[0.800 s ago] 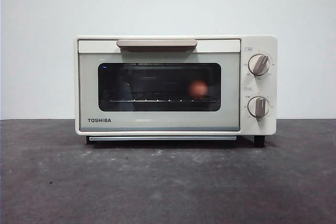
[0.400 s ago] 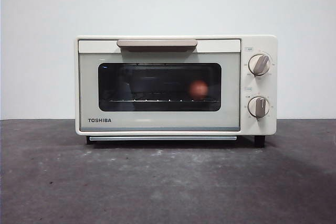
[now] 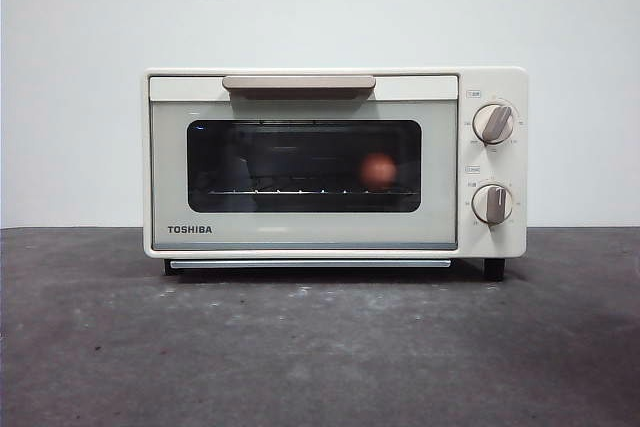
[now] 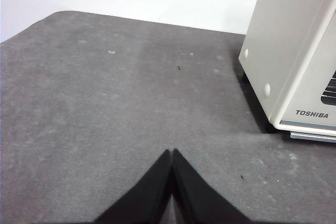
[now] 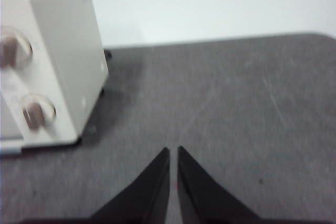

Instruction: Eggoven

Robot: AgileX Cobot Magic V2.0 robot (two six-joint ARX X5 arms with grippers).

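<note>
Egg (image 3: 378,170) seemingly racked inside shut oven (image 3: 335,162); both tools pressed together aside.

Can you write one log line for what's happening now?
egg: inside oven | door: closed | left gripper: shut, empty | right gripper: shut, empty

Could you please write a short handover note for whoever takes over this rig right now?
Left pincer: shut, empty, over the grey table beside the oven's TOSHIBA side.
Right pincer: shut, empty, beside the knob side.
Small reddish-brown egg: on the rack inside the cream boxy TOSHIBA toaster oven, behind the closed dark glass door.
Done: egg in, door shut.
Left: possibly the knobs.
</note>
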